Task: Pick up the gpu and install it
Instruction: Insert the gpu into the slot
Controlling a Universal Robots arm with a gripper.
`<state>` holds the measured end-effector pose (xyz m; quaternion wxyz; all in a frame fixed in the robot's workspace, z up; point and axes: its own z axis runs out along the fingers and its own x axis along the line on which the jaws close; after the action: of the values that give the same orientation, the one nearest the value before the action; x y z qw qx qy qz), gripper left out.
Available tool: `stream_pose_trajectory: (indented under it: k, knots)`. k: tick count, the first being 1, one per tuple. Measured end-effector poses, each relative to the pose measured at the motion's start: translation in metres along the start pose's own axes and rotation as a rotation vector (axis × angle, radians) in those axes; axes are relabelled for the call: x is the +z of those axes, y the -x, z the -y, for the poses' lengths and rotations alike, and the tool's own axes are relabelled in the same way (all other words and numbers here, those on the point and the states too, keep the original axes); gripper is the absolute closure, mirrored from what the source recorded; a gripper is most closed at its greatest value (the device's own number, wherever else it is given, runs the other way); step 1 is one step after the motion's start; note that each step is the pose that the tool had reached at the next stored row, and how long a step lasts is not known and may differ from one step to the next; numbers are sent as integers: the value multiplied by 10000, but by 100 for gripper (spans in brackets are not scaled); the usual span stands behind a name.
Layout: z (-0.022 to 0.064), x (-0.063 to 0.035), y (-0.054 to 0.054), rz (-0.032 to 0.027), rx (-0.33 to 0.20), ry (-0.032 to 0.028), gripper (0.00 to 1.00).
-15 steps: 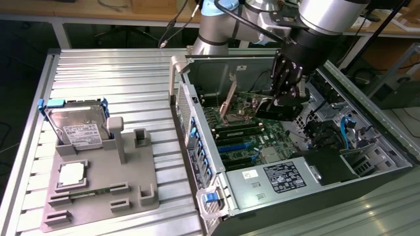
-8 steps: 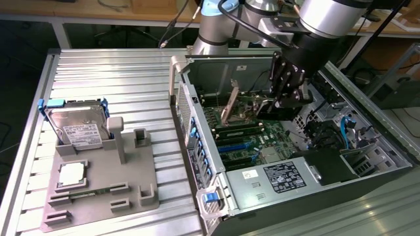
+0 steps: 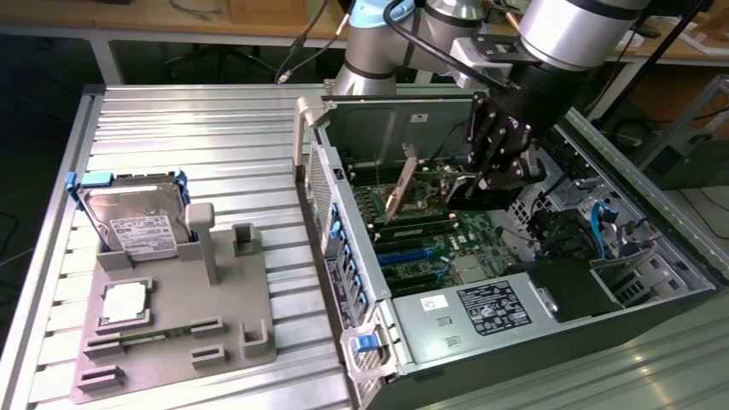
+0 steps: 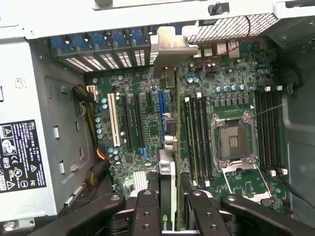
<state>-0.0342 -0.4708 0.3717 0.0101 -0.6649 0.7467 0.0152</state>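
Arm point(image 3: 575, 30) comes in from the far right, wrist pitched steeply downward. Gripper point(image 4: 170, 209) hangs low, its black fingers point(image 4: 146, 209) clamped on the gpu point(image 4: 167, 169) (card edge-on between them), jaws only narrowly apart.

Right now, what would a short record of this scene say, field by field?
Held: gpu, clamped between the fingers
Gpu position: on edge over the motherboard, inside the open computer case
Seated in a slot: cannot tell
Outside the case: hard drive upright in a grey holder, exterior view's left
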Motion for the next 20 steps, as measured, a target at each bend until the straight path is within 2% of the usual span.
stream_pose_trajectory:
  k: [2,5,7,12,20]
  knots:
    - [1,7,4,5,-3,-1,73]
    - [-1,30,16,-18,-55,-4,73]
    - [0,47,17,-30,-605,15,73]
    - [1,54,17,-31,-963,27,73]
    - [1,57,17,-33,-1042,30,73]
